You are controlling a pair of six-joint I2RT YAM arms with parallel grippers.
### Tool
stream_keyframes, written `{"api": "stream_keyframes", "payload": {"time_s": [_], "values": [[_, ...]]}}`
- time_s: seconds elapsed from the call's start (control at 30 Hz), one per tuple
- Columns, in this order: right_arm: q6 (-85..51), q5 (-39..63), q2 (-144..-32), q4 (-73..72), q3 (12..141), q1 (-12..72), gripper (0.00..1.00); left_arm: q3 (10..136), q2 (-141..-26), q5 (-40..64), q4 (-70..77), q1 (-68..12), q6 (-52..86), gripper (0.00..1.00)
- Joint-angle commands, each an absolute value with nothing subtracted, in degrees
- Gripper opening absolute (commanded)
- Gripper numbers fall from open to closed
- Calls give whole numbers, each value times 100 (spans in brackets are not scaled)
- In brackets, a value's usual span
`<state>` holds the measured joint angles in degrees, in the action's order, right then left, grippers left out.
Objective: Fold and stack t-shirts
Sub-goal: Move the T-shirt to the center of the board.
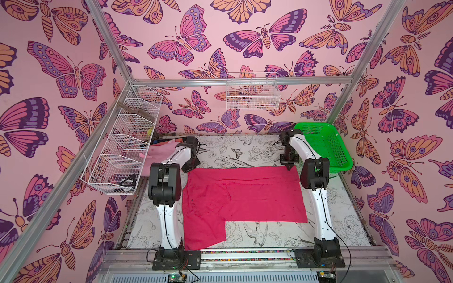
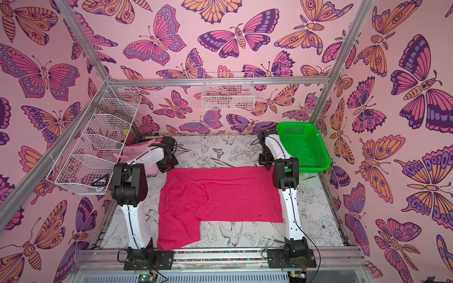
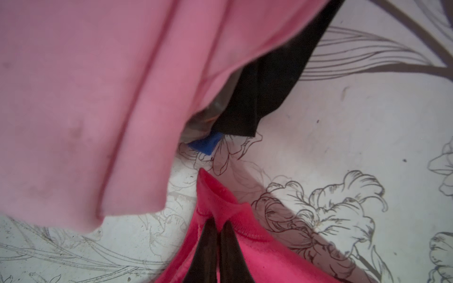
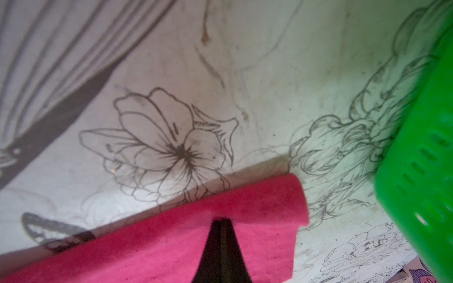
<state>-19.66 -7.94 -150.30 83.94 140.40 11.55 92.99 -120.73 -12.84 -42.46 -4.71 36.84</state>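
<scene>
A crimson, pinkish-red soft cloth t-shirt (image 1: 245,196) (image 2: 220,196) lies spread flat in the middle of the flower-printed table (image 1: 245,152). Its outline is an L: a wide band runs across the far part, and a narrower flap reaches toward the near edge on the left side. Faint creases cross the cloth. In the left wrist view its far left corner (image 3: 257,257) shows a stitched hem and rises in a small peak. In the right wrist view its far right corner (image 4: 171,245) is doubled over.

A light pink cloth t-shirt (image 1: 161,152) (image 2: 137,150) (image 3: 98,98) sits rumpled at the table's far left corner. It lies on top of black cloth (image 3: 264,93) and a blue scrap (image 3: 207,144).
</scene>
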Motion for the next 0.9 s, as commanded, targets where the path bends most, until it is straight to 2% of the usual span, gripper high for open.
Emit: {"api": "stream_keyframes", "payload": {"time_s": [0.0, 0.87], "values": [[-2041, -904, -15350, 8212, 14191, 1047, 0, 9480, -12233, -1267, -4307, -396, 3612, 5], [-2084, -901, -15568, 7712, 14711, 1037, 0, 9835, -12493, -1189, -4307, -360, 3563, 6]]}}
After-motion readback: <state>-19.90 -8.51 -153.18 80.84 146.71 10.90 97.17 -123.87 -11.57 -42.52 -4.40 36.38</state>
